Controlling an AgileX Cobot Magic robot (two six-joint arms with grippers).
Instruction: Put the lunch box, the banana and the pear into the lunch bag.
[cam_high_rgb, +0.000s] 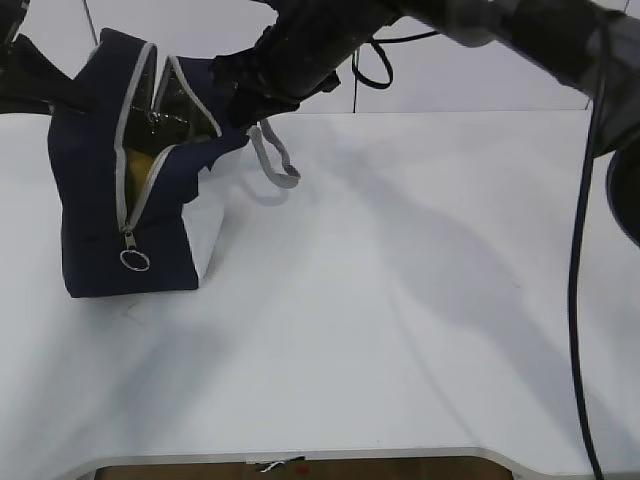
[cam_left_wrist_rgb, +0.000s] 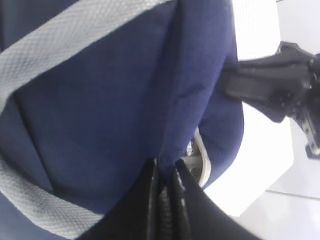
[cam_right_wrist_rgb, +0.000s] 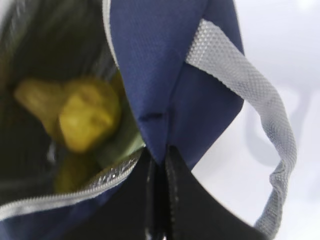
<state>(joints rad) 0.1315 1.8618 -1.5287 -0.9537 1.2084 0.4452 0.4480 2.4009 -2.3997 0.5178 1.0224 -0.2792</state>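
Note:
The navy lunch bag (cam_high_rgb: 100, 200) stands at the table's left with its grey zipper open at the top. In the right wrist view, inside the bag (cam_right_wrist_rgb: 165, 75), I see a blurred rounded yellow pear (cam_right_wrist_rgb: 92, 117), a pale green patch of the lunch box lid (cam_right_wrist_rgb: 120, 142) and more yellow fruit (cam_right_wrist_rgb: 70, 172) that may be the banana. My right gripper (cam_right_wrist_rgb: 161, 155) is shut on the bag's navy rim, at its right side in the exterior view (cam_high_rgb: 232, 110). My left gripper (cam_left_wrist_rgb: 166, 170) is shut on a fold of the bag's fabric (cam_left_wrist_rgb: 100, 100).
The zipper's ring pull (cam_high_rgb: 134, 261) hangs on the bag's front. A grey webbing handle (cam_high_rgb: 275, 155) droops to the bag's right. The white table (cam_high_rgb: 400, 300) stretches to the right and front. A black cable (cam_high_rgb: 578, 300) hangs at the right.

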